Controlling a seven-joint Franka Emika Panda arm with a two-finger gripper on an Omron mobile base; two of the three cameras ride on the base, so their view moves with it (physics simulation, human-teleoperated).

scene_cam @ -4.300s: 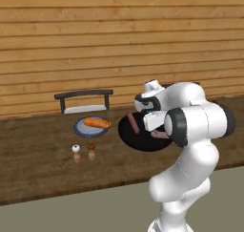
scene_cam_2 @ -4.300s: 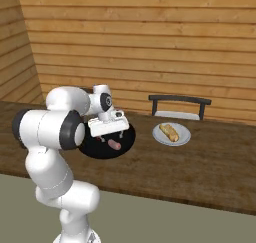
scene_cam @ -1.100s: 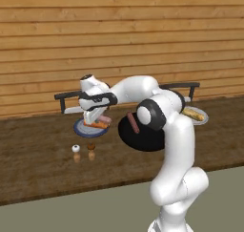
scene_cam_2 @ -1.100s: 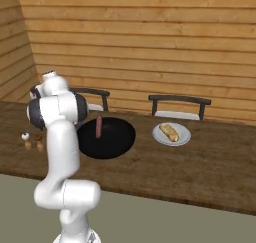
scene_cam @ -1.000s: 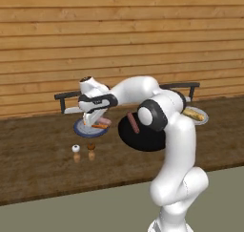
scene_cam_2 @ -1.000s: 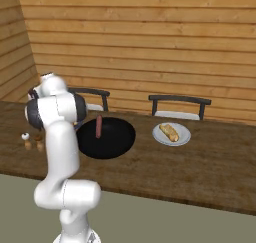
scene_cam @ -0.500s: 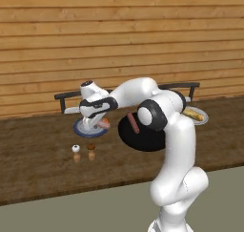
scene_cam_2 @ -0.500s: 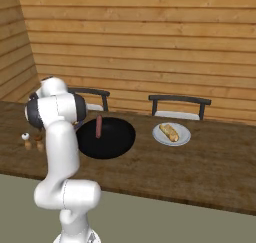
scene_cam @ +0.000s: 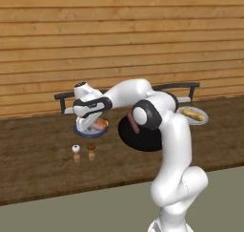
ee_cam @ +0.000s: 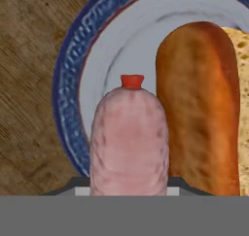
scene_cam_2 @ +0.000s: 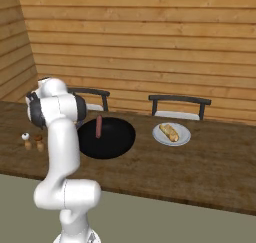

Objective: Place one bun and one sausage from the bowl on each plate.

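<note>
Sausage [ee_cam: 129, 140] is gripped by the gripper [scene_cam: 90, 123] above a plate [ee_cam: 73, 75], beside the bun [ee_cam: 197, 104]; release is needed next.

Wall [scene_cam_2: 150, 42]: horizontal light-brown wooden planks. Desk [scene_cam_2: 210, 172]: long, dark brown wood grain. Two dark chairs [scene_cam_2: 180, 101] stood behind the desk, against the wall. Floor [scene_cam_2: 165, 224]: plain grey-olive. Light even.

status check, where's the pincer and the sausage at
Pincer low over left blue-rimmed grey plate, pink sausage with red tip between its fingers. Golden-brown bun already on that plate. One more sausage in wide black bowl. Nothing blocking.
</note>
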